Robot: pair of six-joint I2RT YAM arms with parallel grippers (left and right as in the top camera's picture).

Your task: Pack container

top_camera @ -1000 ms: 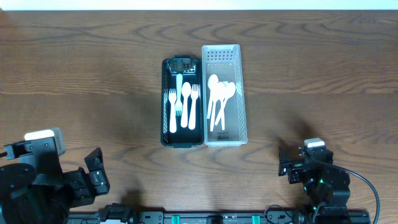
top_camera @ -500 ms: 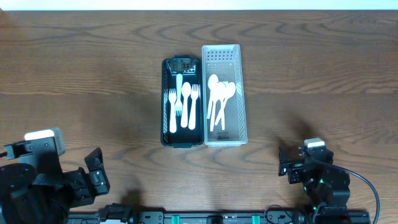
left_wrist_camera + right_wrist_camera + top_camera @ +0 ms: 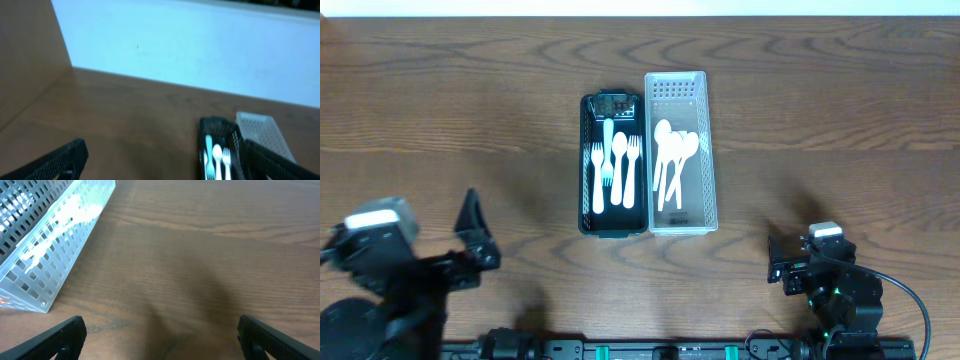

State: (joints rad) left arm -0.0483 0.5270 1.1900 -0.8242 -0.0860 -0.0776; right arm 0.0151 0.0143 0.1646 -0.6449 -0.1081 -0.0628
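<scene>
The black basket [image 3: 612,163] of forks [image 3: 618,170] is probably to be reached next; its rim should be approached squarely so nothing is tipped out. It is set touching the white basket [image 3: 678,150] of spoons [image 3: 672,160] in the middle of the counter [image 3: 820,120]. The left end effector [image 3: 477,240] and right end effector [image 3: 785,265], both open and empty, are held near the front edge, well apart from it.
</scene>
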